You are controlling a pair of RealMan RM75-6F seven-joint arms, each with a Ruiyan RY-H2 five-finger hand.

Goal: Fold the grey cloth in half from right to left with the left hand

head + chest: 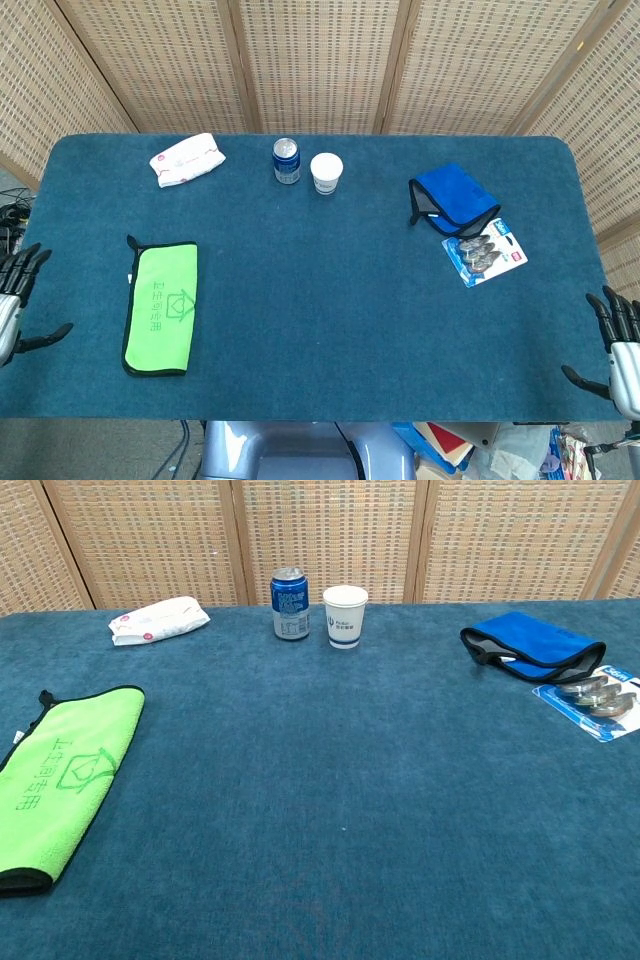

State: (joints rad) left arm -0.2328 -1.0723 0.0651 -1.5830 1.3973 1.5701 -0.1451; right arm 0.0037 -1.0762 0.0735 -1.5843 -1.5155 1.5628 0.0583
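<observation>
A green-faced cloth (160,308), apparently the task's grey cloth already folded in half, lies as a narrow strip at the table's (320,300) near left, its long axis running near to far. The left hand (12,300) hangs off the left edge, fingers spread, holding nothing. The right hand (618,345) waits equally empty at the near right corner.

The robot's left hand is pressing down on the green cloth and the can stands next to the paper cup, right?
Not quite. The left hand is off the green cloth, open at the table's left edge and touching nothing; the head view shows the gap between them. The can does stand next to the paper cup.
</observation>
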